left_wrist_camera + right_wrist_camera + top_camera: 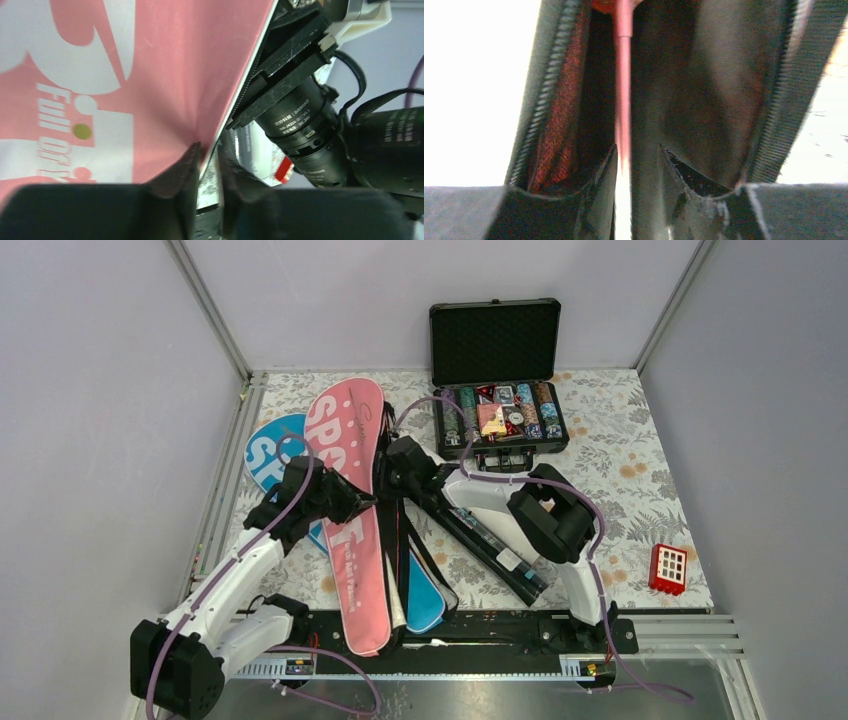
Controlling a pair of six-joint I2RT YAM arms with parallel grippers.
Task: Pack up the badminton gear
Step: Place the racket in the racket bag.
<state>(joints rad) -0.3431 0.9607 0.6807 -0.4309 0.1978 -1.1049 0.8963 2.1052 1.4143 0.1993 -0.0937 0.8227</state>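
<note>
Top external view: the pink cover (350,550) lay lengthwise on the desk (640,440). Its round head pointed to the far side and its narrow end sat at the near edge. It lay over the blue cover (268,448), whose head stuck out at the far left. A dark tube (495,545) lay slantwise just right of the covers. The open black chip case (495,340) sat at the far side. The red block (668,568) sat near the right edge, well apart from the gear.

Left wrist view: my left end effector (209,150) sat at the pink cover's zippered edge. Its fingers (182,167) stood a narrow slit apart, with the edge running into the slit. I could not tell whether they pinched the fabric.

Right wrist view: my right end effector (638,147) stood apart, inside an unzipped cover between two zipper rows (536,115). A thin pink racket shaft (623,90) ran between the fingers, just beside one and clear of the other, not clamped.
</note>
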